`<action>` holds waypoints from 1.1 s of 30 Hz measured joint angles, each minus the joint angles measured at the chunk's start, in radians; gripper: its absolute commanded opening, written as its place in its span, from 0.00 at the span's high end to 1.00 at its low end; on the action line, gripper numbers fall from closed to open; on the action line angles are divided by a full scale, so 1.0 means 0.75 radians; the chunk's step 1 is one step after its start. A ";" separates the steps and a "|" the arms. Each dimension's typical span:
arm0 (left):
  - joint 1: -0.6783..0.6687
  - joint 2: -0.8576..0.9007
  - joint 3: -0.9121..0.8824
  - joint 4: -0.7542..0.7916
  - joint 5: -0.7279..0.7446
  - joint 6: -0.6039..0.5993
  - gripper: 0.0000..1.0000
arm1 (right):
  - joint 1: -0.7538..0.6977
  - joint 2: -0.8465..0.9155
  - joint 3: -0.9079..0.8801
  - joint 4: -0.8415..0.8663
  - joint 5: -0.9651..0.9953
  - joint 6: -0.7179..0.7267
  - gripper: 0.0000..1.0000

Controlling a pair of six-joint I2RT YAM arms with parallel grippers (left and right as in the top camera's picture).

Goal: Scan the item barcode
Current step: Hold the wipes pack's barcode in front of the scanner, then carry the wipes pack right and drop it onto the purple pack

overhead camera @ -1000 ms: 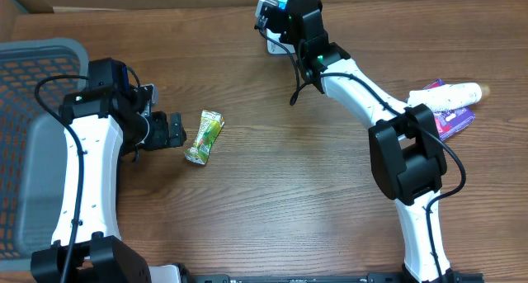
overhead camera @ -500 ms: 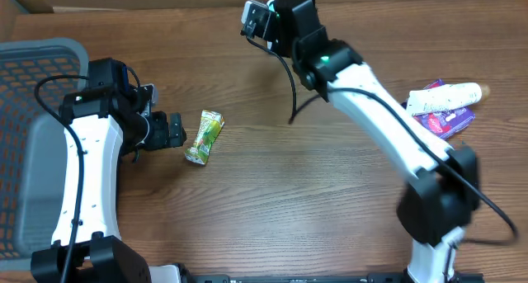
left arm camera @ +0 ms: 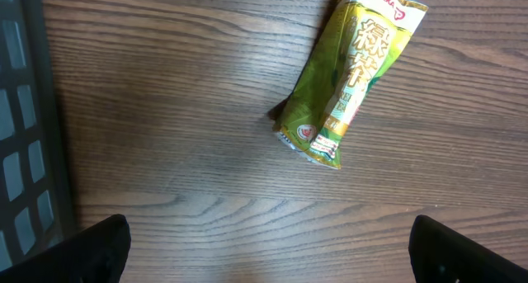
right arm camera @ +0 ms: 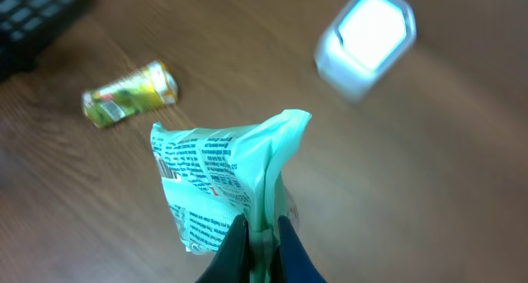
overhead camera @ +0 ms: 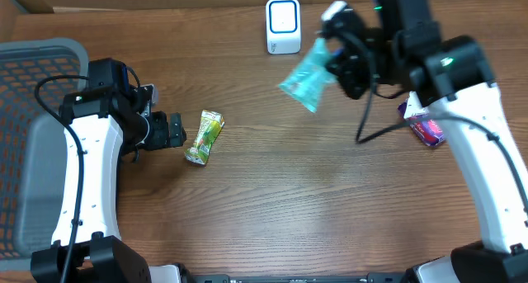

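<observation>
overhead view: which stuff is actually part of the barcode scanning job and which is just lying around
In the job:
- teal packet, pinched in the shut right gripper
- white scanner

Lying about:
- green drink pouch, beside the open left gripper
- purple packet, partly under the right arm
- grey basket

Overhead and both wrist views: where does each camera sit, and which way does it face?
Overhead: above the table, looking straight down; both arms show, left hand open by the green pack, right hand pinching the teal packet near the scanner.
Left wrist: on the left arm, facing down at the green pack; two fingertips show.
Right wrist: on the right arm, facing down past the teal packet; shut fingers show.
Shared: green pack in all three.
</observation>
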 measured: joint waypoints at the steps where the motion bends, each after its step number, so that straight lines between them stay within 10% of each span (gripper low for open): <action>1: 0.000 0.000 0.000 0.000 0.000 0.000 0.00 | -0.049 0.005 0.000 -0.033 -0.007 0.037 0.96; 13: 0.000 0.000 0.000 0.000 0.000 0.000 0.00 | -0.720 0.151 -0.021 -0.097 0.147 0.546 0.96; 28: 0.000 0.000 0.000 0.000 0.000 -0.001 0.01 | -0.894 0.362 -0.116 -0.189 0.259 0.622 0.96; 33: 0.000 0.000 0.000 0.000 0.000 0.000 0.00 | -0.901 0.362 -0.116 -0.219 0.296 0.617 0.51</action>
